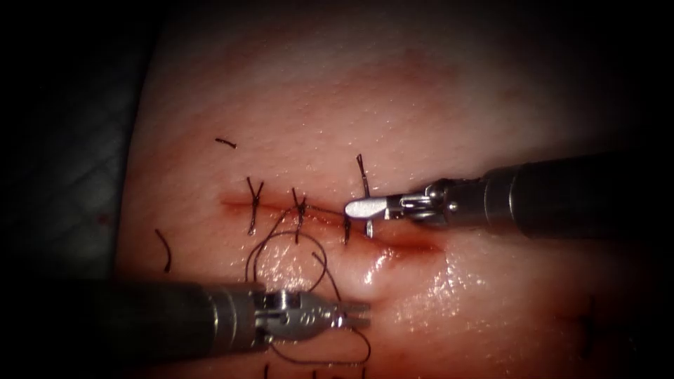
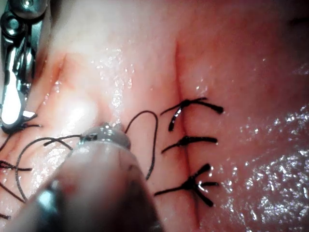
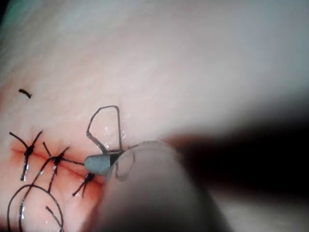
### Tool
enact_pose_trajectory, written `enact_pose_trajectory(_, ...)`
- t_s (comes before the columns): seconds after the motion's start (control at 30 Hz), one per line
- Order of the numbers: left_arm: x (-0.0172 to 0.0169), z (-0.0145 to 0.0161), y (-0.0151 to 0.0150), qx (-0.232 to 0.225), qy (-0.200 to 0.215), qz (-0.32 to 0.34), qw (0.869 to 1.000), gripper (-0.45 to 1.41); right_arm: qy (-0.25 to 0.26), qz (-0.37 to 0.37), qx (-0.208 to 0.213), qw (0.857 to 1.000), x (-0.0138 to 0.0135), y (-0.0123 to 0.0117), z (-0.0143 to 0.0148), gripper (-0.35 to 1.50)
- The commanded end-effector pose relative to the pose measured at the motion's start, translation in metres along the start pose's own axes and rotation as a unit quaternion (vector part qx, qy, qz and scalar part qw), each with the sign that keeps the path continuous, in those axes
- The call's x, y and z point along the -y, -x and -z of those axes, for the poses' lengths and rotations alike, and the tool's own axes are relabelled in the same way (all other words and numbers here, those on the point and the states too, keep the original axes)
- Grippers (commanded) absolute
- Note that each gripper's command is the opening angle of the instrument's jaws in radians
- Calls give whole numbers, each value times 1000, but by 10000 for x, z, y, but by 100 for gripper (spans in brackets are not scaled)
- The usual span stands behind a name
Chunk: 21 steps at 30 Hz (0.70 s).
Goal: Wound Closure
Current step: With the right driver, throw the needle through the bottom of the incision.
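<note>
right tool at frame centre over the cut, jaws parted, one flat along the cut and one pointing down, near the third knot. left tool low in the frame, jaws closed, pressed on tissue; cannot tell whether thread is pinched. loop of thread beside the right tool's tip, standing up from the tissue.
</note>
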Motion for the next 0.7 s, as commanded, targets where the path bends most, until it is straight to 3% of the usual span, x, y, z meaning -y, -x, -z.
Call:
enact_pose_trajectory(0.03, -2, -8, 0, 0, 0, 0, 1000, -1, -2, -1, 3, 1000, -7, 2, -9, -35)
enact_pose_trajectory(0.57, 0, -6, -1, -1, 2, 0, 1000, -5, -14, -34, 39, 999, -1, 42, -22, -35)
enact_pose_trajectory(0.7, -2, -5, -2, 0, 1, 1, 1000, -5, -24, -24, 3, 999, 6, 32, -23, -35)
